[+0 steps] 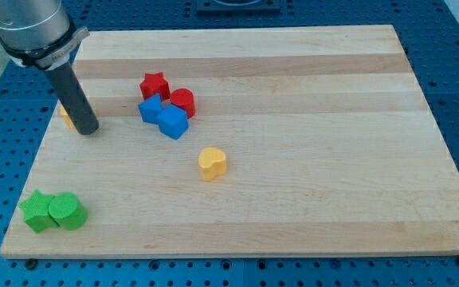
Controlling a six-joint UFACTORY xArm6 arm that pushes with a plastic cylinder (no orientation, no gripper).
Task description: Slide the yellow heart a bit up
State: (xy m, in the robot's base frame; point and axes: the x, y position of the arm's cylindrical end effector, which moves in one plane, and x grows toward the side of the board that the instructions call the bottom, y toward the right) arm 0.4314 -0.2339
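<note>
Green star (pixel 35 211) and green cylinder (pixel 68 211) touching, board (pixel 309 207) corner at 7 o'clock
My tip (pixel 88 130) down on board at 10 o'clock edge, yellow block (pixel 68 117) just behind rod, mostly hidden, shape unclear
No pincer on rig, bare rod only; open/closed state does not apply
Cluster at 11 o'clock of centre: red star (pixel 154 84), blue block (pixel 151 108), blue cube (pixel 173 123), red cylinder (pixel 182 102), all packed close
Yellow heart (pixel 212 163) alone, just at 5 o'clock of cluster, well apart from tip, at 4 o'clock of it
</note>
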